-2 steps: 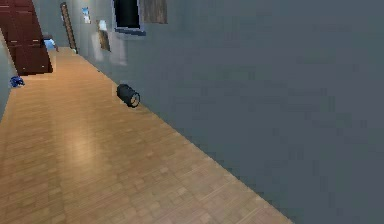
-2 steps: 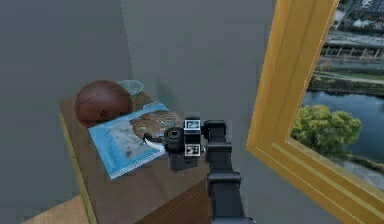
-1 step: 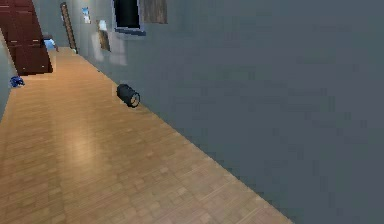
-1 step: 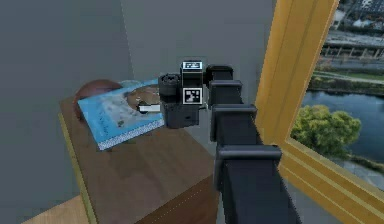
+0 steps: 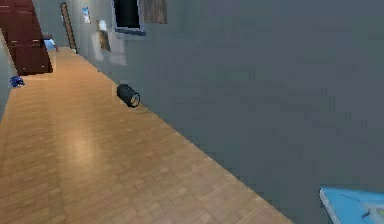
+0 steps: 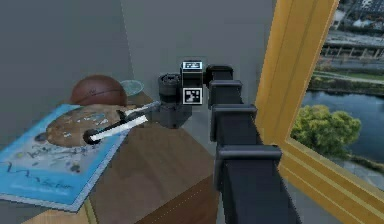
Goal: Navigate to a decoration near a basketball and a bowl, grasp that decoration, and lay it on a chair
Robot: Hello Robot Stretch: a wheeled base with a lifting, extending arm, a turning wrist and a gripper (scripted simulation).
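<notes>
Brown wooden counter (image 6: 150, 168) carries your target: a round, speckled, flat decoration (image 6: 65, 124) lying just beside the orange-brown basketball (image 6: 98, 90). Your dark pincer (image 6: 95, 135) reaches toward it, and you cannot tell whether it holds anything. Nudge sideways and that basketball could roll off.

Home hallway: wood floor (image 5: 100, 165), door (image 5: 27, 42).

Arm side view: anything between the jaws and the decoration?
Nothing visible. The jaws' fingers end at the round patterned decoration on the blue book; the basketball and bowl sit beyond it. Contact can't be told.
</notes>
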